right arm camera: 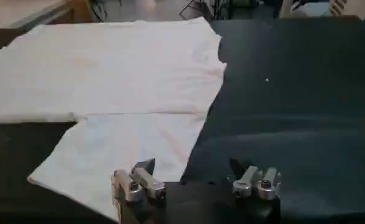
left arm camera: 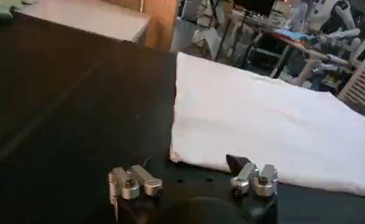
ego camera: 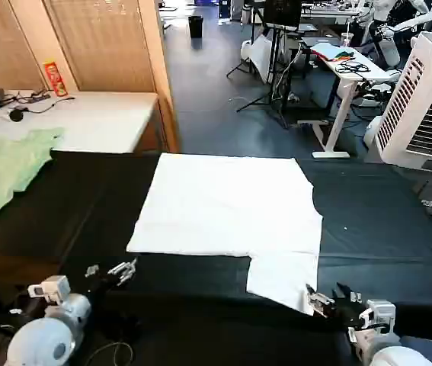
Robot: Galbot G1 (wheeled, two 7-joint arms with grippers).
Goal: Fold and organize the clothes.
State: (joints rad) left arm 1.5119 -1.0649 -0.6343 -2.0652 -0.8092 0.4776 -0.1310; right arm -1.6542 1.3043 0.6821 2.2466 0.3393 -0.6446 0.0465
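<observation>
The clothes are one white short-sleeved T-shirt [ego camera: 231, 202] lying flat on the black table [ego camera: 383, 221], with one sleeve [ego camera: 284, 276] pointing toward the front edge. My right gripper [ego camera: 328, 299] stands open low at the front corner of that sleeve. In the right wrist view the gripper [right arm camera: 195, 178] straddles the sleeve's edge [right arm camera: 130, 152], one finger over the cloth and one over bare table. My left gripper [ego camera: 113, 272] is open over bare table, just short of the shirt's front left corner. In the left wrist view the gripper [left arm camera: 194, 178] faces that corner of the shirt [left arm camera: 267, 115].
A pale green garment [ego camera: 2, 164] lies at the table's far left. Behind it stands a white desk [ego camera: 94, 114] with a red can [ego camera: 54, 78] and cables. A white air cooler [ego camera: 427, 99] stands at the right. The black table to the right of the shirt is bare.
</observation>
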